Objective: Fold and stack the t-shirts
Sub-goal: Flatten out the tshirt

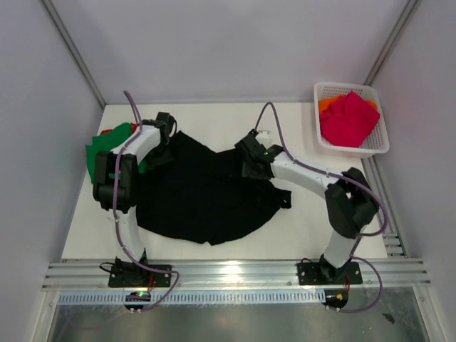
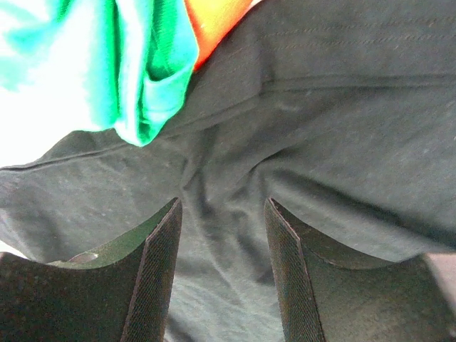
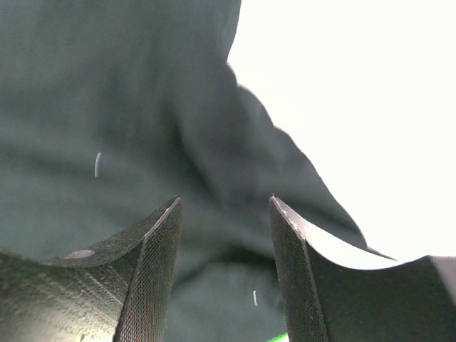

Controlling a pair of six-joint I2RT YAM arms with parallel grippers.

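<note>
Desk (image 1: 214,117) surface: white, matt, closed in by pale walls (image 1: 235,43) on three sides, with an aluminium rail (image 1: 235,272) along the near edge. We take the black t-shirt (image 1: 206,192) as reference. It lies crumpled in the middle of the desk, its long axis running from far left to near right. We cannot tell which way its collar points. The green t-shirt (image 1: 100,153) is bunched against its left edge, with the red t-shirt (image 1: 107,132) just beyond the green one. Well to its far right stands a white lattice basket (image 1: 380,146) holding the magenta-pink t-shirt (image 1: 349,117), which partly covers the orange t-shirt (image 1: 327,105).

The left hand (image 1: 165,125) sits at the far left corner of the black t-shirt, the right hand (image 1: 251,153) at its far right edge. The top view hides both sets of fingers. The left wrist view shows the fingers (image 2: 160,271) parted about halfway over black cloth, nothing clamped, with green and red cloth overlapping the hem. The right wrist view shows the same parted stance at the black cloth's edge, bare desk beside it.
</note>
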